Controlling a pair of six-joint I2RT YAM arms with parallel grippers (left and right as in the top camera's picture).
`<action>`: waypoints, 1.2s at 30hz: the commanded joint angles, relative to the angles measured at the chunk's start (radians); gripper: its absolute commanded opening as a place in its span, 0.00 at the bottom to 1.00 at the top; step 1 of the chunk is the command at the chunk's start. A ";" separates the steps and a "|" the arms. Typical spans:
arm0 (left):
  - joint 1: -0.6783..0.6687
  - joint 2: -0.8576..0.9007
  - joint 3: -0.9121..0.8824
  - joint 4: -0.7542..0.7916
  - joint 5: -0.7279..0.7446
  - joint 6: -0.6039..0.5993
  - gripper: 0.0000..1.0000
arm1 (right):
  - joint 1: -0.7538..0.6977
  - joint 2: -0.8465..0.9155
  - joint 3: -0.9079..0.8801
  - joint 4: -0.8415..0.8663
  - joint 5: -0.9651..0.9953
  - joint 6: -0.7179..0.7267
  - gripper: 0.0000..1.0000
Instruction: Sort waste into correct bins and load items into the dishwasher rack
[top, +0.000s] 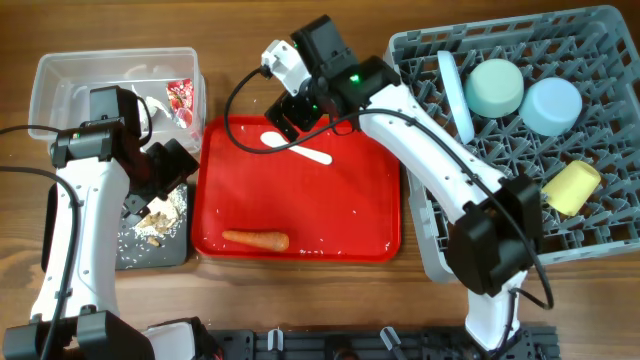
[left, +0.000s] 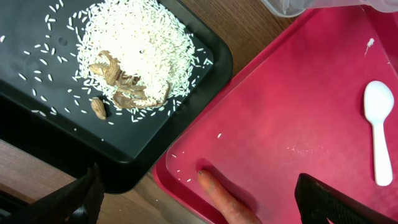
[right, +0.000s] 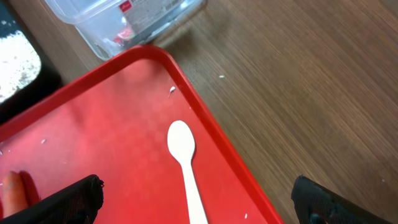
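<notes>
Overall level: bright and even in all three views.
Light source: diffuse, from above.
Shadows, overhead: soft and short; the right arm (top: 420, 140) lays a faint dark patch on the red tray (top: 300, 200) below its wrist.
Glare: a pale sheen crosses the red tray floor in the right wrist view.
Highlights: the food scraps (left: 134, 43) read near white on the black tray (left: 37, 106); grains at the edges are distinct.
Focus, left wrist: tray surfaces are sharp; the left gripper (left: 198, 177) shows its fingers (left: 68, 199) as blurred, near-black shapes.
Focus, right wrist: the white spoon (right: 181, 146) and table (right: 298, 93) grain are sharp; the right gripper (right: 196, 180) is equally dark and soft; the clear tub (right: 124, 25) is slightly soft.
</notes>
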 joint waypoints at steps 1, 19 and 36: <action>0.005 -0.018 0.000 -0.005 -0.006 -0.018 1.00 | 0.030 0.079 0.016 0.007 -0.006 -0.029 1.00; 0.005 -0.018 0.000 0.003 -0.006 -0.018 1.00 | 0.085 0.282 0.004 0.087 -0.006 -0.026 0.89; 0.005 -0.018 0.000 0.004 -0.006 -0.018 1.00 | 0.091 0.358 0.003 0.127 0.011 0.033 0.56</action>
